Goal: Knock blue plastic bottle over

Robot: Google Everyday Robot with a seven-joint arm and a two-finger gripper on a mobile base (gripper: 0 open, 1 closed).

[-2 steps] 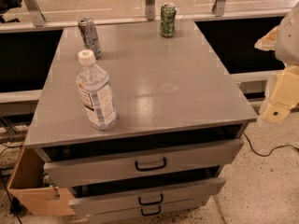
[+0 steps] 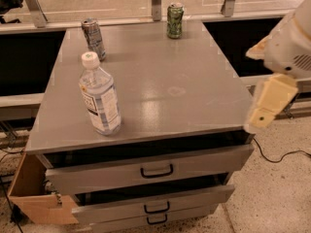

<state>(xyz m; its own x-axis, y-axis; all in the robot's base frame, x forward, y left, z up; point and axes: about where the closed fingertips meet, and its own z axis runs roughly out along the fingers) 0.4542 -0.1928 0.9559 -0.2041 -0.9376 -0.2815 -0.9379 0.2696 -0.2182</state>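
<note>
The blue plastic bottle (image 2: 100, 95) stands upright near the front left of the grey cabinet top (image 2: 170, 81). It is clear and bluish, with a white cap and a white label. My gripper (image 2: 268, 105), a cream-coloured part on the arm, hangs at the right edge of the view, just off the cabinet's front right corner. It is far to the right of the bottle and touches nothing.
A silver can (image 2: 93, 38) stands at the back left, behind the bottle. A green can (image 2: 175, 20) stands at the back middle. Drawers (image 2: 155, 171) below are pulled partly out. A cardboard box (image 2: 34, 198) sits at lower left. A cable (image 2: 282, 157) lies on the floor at right.
My gripper has moved a little to the left, closer to the cabinet's front right corner. The bottle and both cans have not moved.
</note>
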